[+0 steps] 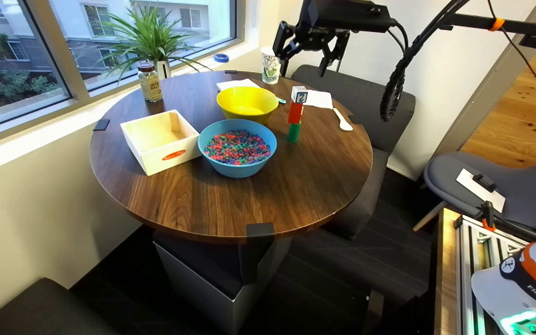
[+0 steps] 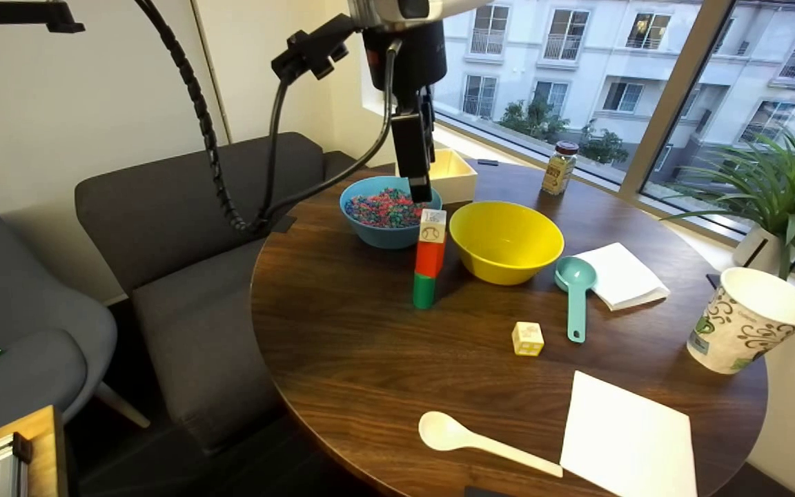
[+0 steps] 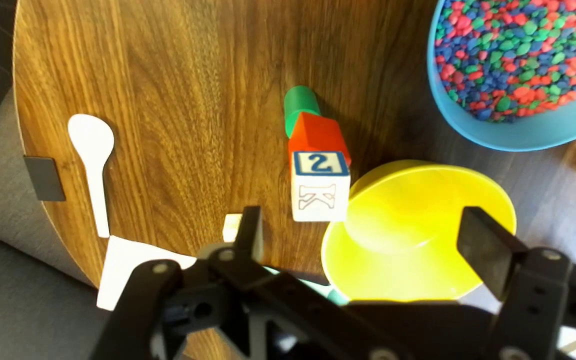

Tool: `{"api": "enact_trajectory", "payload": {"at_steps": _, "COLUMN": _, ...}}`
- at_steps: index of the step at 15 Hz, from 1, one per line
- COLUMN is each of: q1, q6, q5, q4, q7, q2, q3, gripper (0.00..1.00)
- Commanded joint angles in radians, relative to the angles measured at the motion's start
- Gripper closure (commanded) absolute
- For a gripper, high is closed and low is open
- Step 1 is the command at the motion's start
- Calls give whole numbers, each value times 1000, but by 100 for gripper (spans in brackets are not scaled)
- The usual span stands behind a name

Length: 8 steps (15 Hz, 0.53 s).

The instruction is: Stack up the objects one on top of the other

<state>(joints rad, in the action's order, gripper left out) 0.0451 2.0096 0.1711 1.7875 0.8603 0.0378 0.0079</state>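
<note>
A three-piece stack stands on the round table. Its base is a green cylinder, with a red block resting on it. A white letter cube with a blue-framed side sits on top, also visible in both exterior views. My gripper hovers above the stack, apart from the cube. In the wrist view its fingers are spread wide and hold nothing; the stack appears just beyond them. Another small cube, yellowish, lies alone on the table, partly covered by a finger in the wrist view.
Close to the stack are a yellow bowl and a blue bowl of coloured bits. Around them are a wooden box, teal scoop, white spoon, paper cup, napkins and a jar.
</note>
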Motion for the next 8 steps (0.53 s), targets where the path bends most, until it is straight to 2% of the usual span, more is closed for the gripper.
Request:
{"api": "enact_trajectory", "payload": {"at_steps": 1, "q1": 4, "q6": -13, "q5": 66, "q4": 19, "q7": 25, "q2": -48, "q3": 11, "gripper": 0}}
{"api": "enact_trajectory", "payload": {"at_steps": 8, "q1": -1, "q6": -26, "q5": 162, "q4": 0, "q7": 59, "q2": -94, "q3": 32, "gripper": 0}}
